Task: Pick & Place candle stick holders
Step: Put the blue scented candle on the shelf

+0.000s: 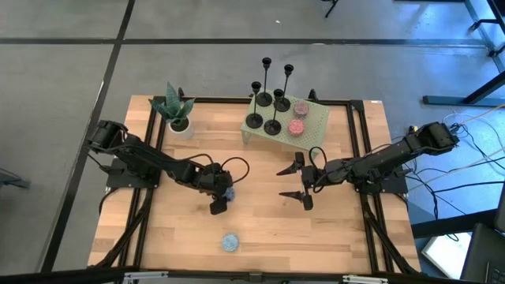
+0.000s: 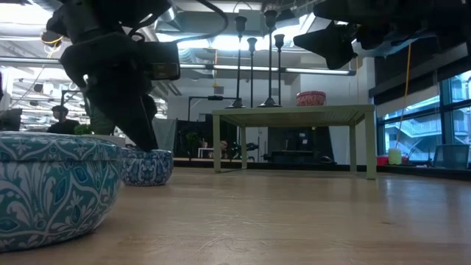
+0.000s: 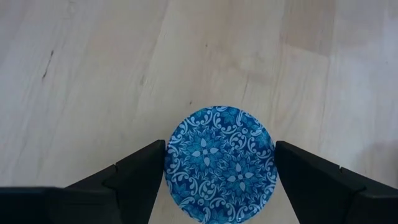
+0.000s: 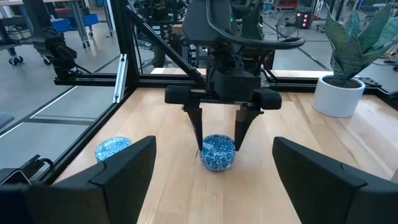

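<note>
From the low camera we see little of our left gripper (image 2: 140, 140) beyond a dark mass, and the nearest blue patterned bowl (image 2: 55, 188) is cut off at the frame's edge. Our left jaws stand wide, one finger (image 3: 134, 177) on each side of a second blue bowl (image 3: 219, 165) that sits between them on the wooden surface (image 1: 260, 225); whether the fingers touch its wall we cannot tell. Our right gripper (image 1: 298, 183) hovers apart from it, jaws spread wide and empty, facing the left one. Far beyond both pairs of jaws, the four black candle stick holders (image 1: 268, 99) stand upright on a small green table (image 1: 316, 122), next to two pink cups (image 1: 298, 117). A potted plant (image 1: 175, 109) stands at the far left corner.
</note>
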`<state>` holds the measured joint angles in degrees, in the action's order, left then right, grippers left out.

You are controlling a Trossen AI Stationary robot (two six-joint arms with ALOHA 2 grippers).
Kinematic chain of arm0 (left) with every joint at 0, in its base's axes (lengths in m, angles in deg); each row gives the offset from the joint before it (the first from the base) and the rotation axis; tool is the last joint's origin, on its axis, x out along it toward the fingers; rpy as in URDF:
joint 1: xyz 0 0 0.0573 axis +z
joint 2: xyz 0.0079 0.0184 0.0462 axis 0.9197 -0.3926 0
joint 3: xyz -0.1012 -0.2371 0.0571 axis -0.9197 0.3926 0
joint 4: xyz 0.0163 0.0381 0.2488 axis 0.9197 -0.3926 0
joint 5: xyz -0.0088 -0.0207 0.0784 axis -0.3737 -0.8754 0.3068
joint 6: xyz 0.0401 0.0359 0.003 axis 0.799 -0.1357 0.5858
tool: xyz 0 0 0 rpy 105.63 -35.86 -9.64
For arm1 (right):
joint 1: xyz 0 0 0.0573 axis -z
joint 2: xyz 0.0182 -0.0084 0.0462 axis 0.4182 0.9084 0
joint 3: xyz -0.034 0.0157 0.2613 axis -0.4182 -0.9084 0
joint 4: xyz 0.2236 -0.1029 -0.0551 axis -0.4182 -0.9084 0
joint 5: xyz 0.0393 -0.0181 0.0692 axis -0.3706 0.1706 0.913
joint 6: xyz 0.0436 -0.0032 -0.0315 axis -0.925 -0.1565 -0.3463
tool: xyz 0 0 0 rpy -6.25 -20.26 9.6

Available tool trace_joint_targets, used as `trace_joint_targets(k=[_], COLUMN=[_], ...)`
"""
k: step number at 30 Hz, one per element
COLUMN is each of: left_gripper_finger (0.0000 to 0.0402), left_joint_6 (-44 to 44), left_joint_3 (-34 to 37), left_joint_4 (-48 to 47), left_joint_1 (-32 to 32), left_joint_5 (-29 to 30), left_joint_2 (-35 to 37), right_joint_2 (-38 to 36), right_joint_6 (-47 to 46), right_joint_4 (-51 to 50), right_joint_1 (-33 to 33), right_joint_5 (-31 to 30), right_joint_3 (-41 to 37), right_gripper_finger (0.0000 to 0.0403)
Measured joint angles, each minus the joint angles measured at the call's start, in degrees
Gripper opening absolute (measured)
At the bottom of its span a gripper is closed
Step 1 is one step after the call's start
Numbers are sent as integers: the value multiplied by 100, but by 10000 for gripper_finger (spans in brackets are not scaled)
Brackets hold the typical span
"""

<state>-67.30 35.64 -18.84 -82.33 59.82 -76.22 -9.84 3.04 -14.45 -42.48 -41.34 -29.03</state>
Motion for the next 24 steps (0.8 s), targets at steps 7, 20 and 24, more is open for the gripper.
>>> trace_joint_targets(k=[7,20,24], left_gripper_finger=[302,338,338], left_joint_6=[21,249,393], left_joint_3=[-79,-140,-281], left_joint_4=[-59,-99,-73], left_joint_1=[22,41,4], left_joint_5=[-165,-165,-176], left_joint_2=[-11,-11,-11], right_joint_2=[0,0,0], right_joint_6=[0,2,4], right_joint_4=[-4,-12,-17], right_joint_1=[2,1,1], right_joint_5=[2,2,2], right_joint_3=[0,0,0], right_gripper_finger=[324,324,324])
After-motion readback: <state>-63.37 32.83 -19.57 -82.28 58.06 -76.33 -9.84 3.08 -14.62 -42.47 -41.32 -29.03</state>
